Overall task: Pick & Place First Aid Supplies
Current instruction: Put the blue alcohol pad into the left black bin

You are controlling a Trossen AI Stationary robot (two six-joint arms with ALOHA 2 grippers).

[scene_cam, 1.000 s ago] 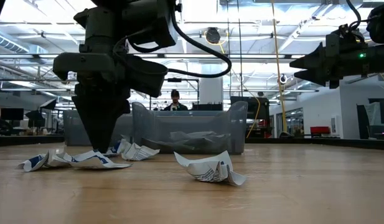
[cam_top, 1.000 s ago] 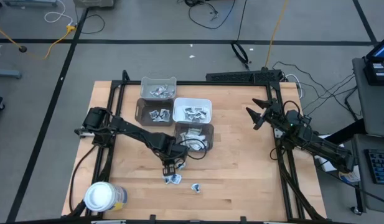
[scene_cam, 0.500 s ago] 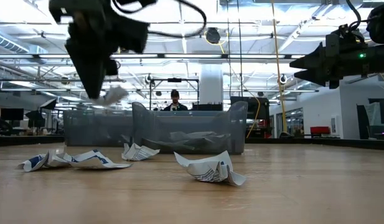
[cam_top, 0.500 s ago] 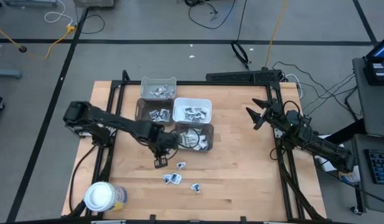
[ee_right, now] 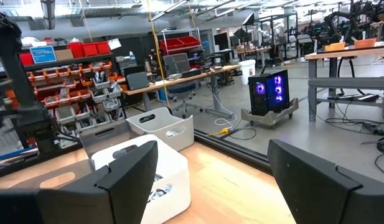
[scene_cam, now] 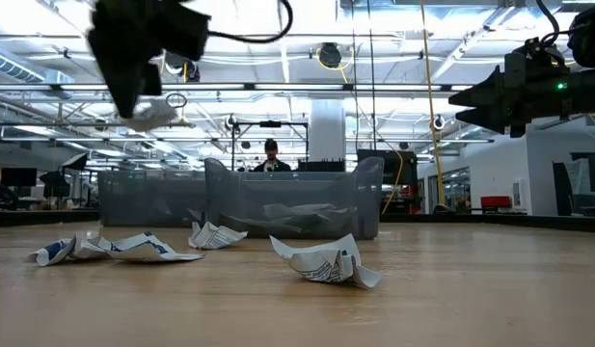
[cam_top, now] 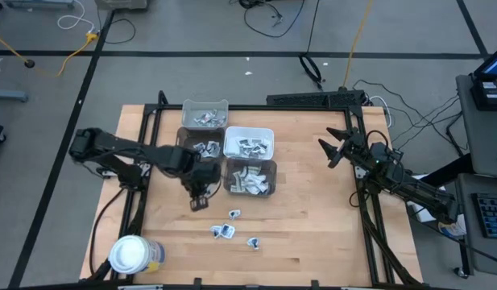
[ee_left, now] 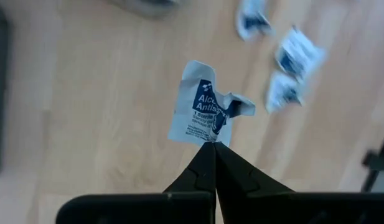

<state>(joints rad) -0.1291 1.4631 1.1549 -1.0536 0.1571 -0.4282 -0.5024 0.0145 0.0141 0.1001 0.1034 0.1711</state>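
Left end effector (ee_left: 213, 144): clamped on a packet (ee_left: 204, 113), raised over the bench, bins (cam_top: 248, 177) just right.
Right end effector (cam_top: 335, 148): spread wide, empty, far right.

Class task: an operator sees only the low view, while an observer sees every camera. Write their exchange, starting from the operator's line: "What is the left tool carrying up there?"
Observer: The left wrist view shows the left tool shut on a crumpled white packet with blue print.
Operator: Is it over a bin?
Observer: No. From above it hangs over bare wood, beside the nearest grey bin.
Operator: And the right tool?
Observer: The right tool waits open near the table's right edge, clear of the bins.
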